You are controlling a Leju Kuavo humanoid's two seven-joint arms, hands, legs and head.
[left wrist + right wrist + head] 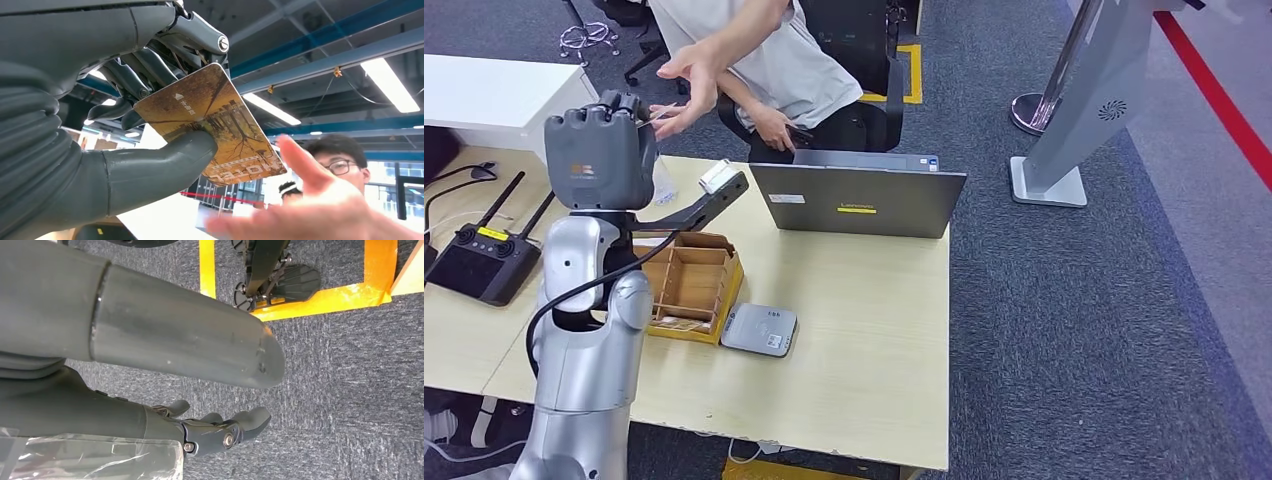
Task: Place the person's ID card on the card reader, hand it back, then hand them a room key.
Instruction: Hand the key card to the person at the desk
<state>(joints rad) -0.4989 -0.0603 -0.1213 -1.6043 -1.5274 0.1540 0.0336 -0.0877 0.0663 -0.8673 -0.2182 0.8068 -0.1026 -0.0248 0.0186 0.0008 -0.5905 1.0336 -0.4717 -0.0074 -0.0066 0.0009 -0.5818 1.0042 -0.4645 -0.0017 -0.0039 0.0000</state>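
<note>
Bare desk (864, 330) is left along the right edge and toward the near right corner. The far edge is blocked by an open laptop (857, 200); the near left part is taken by a cardboard tray (689, 287) and a card reader (760, 329) just beside it.

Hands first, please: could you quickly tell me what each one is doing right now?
Left hand: holds a brown room key card between thumb and fingers, raised toward the person's hand.
Right hand: holds nothing, fingers apart, hanging over the carpet.
</note>
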